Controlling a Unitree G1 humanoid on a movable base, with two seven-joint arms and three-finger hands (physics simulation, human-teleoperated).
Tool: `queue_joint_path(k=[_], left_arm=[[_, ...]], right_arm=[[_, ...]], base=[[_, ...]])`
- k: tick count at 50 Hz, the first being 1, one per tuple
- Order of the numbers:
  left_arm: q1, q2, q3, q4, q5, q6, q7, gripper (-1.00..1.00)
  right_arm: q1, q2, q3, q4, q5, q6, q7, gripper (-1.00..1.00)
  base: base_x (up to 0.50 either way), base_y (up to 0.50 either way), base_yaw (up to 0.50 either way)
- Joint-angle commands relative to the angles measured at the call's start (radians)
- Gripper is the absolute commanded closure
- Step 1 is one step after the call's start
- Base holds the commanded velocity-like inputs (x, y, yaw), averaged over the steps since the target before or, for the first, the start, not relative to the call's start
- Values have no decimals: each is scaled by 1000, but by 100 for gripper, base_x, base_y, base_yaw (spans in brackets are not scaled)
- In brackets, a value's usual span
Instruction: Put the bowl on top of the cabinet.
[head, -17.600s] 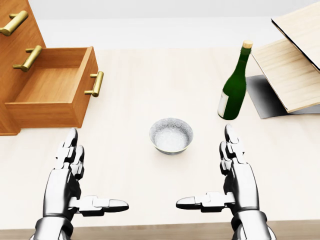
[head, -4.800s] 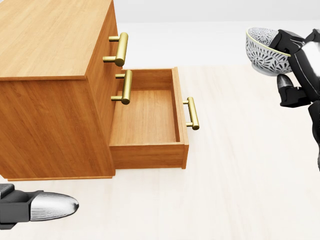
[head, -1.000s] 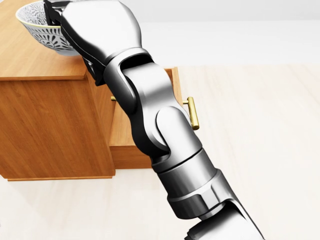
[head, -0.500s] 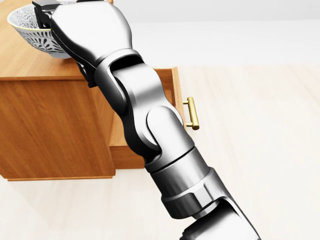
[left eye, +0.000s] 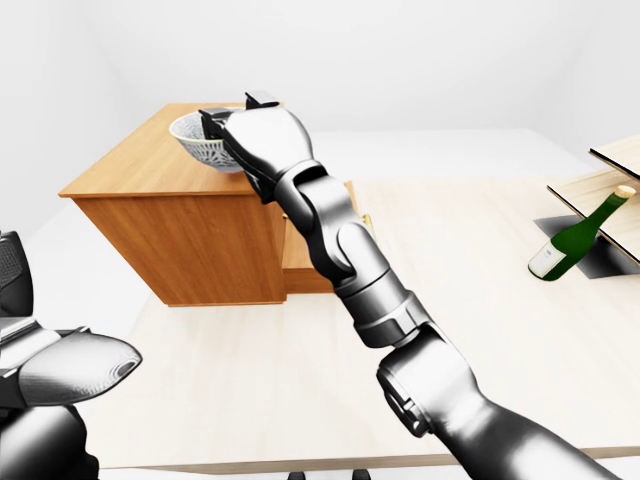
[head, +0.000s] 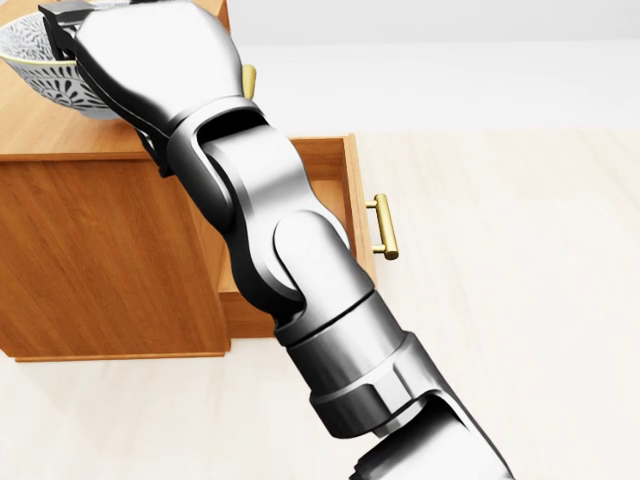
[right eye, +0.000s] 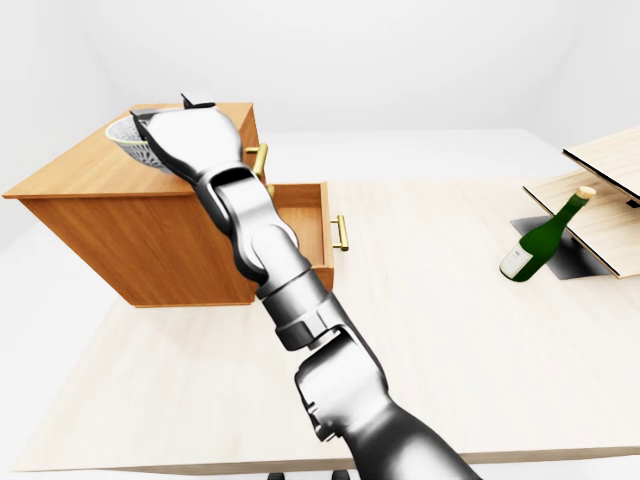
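Note:
The white patterned bowl (left eye: 198, 140) hangs over the wooden cabinet's top (left eye: 135, 165), near that top's right edge. My right hand (left eye: 232, 128) is shut on the bowl's rim, and its silver arm crosses the open bottom drawer (right eye: 300, 215). I cannot tell whether the bowl touches the wood. In the head view the bowl (head: 40, 75) shows at the top left, partly behind the hand. My left hand (left eye: 70, 368) sits low at the left edge of the left-eye view, one finger stretched out and nothing in it.
A green bottle (right eye: 540, 245) leans at the table's right beside a dark mat (right eye: 570, 255) and stacked wooden boards (right eye: 605, 200). The drawer's brass handle (head: 383, 227) sticks out to the right. The table's near edge runs along the bottom of both eye views.

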Motion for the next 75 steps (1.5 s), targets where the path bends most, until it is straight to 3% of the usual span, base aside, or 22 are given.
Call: queue_joint_path(k=[1,22,24,25,26,27,41,54,59,75], left_arm=[[-4,19,14,0,-35,0,23,-100],[3,22,1,0,-28,0,25,-100],[1,22,1,0,-28,0,26,-100],[3,21,0,0,-27,0,25,-100],[3,20,-1,0,-25,0,24,-100],[4,20,-2,0,-24,0,23,-100],[8,16,-8,0,-13,0,16,-100],[9,21,-19,0,-15,0,23,-100],[11,24,-23,0,-17,0,28,-100],[22,49,-37,0,-40,0,52,-100]], right_arm=[[0,11,-2,-12,12,-3,-15,100],[-31,-5,-11,40,21,-2,-37,100],[-31,-7,-11,44,20,-5,-39,-25],[-31,-7,-11,44,20,-4,-39,-65],[-30,-7,-11,42,20,-4,-37,-90],[-29,-7,-10,42,20,-5,-39,-100],[-29,-10,-12,20,17,-5,-23,-100],[-103,-28,-34,-71,63,44,68,-100],[-147,-40,-49,-136,94,44,120,-100],[-258,-137,-99,-265,223,44,214,-100]], base=[[0,0,0],[0,0,0],[0,0,0],[0,0,0],[0,0,0],[0,0,0],[0,0,0],[0,0,0],[0,0,0],[0,0,0]])
